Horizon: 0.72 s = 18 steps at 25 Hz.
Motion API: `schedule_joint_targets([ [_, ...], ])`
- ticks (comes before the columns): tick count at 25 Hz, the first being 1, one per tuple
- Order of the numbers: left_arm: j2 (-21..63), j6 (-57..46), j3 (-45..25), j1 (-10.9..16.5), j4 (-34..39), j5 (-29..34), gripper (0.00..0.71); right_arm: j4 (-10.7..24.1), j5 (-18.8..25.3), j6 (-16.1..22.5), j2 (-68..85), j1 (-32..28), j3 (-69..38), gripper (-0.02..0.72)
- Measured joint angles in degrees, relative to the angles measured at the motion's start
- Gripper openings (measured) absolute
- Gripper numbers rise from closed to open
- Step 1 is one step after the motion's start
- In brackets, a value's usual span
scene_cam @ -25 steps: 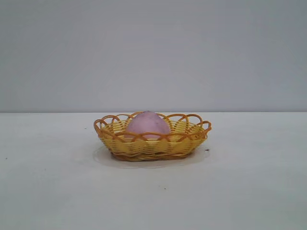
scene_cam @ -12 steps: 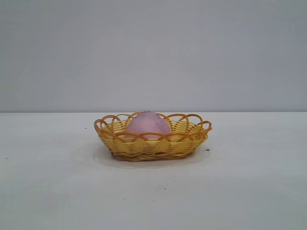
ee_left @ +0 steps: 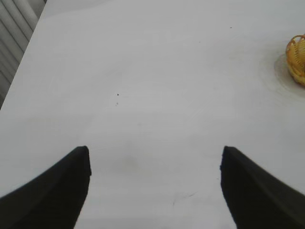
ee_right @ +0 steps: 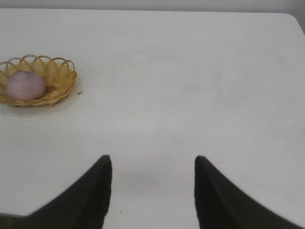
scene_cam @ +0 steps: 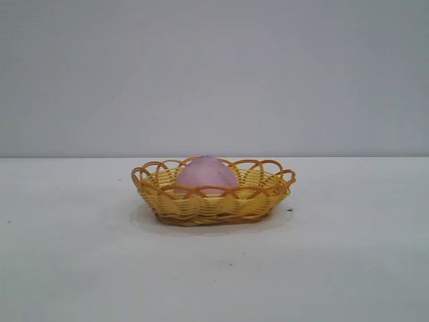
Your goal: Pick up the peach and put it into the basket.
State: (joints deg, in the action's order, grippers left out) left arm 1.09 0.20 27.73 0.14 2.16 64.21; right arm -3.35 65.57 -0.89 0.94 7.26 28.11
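Note:
The pale pink-purple peach (scene_cam: 206, 173) lies inside the yellow-orange wicker basket (scene_cam: 265, 198) at the middle of the white table. It also shows in the right wrist view, the peach (ee_right: 25, 85) in the basket (ee_right: 59, 76). Only an edge of the basket (ee_left: 296, 57) shows in the left wrist view. My left gripper (ee_left: 155, 153) is open and empty over bare table, far from the basket. My right gripper (ee_right: 153, 162) is open and empty over bare table, away from the basket. Neither gripper shows in the exterior view.
The white table (scene_cam: 348, 268) spreads around the basket, with a grey wall behind it. The table's edge and a ribbed surface (ee_left: 12, 33) show in the left wrist view. A rounded table corner (ee_right: 293, 19) shows in the right wrist view.

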Motion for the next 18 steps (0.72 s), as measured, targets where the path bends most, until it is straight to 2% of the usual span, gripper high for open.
schedule_joint_targets([
  [7,0.0,0.0,0.0,0.0,0.0,0.0,0.535,0.0,0.0,0.0,0.0,-3.3,0.0,0.328],
  [18,0.0,0.0,0.0,0.0,0.0,0.0,0.535,0.0,0.0,0.0,0.0,-3.4,0.0,0.328],
])
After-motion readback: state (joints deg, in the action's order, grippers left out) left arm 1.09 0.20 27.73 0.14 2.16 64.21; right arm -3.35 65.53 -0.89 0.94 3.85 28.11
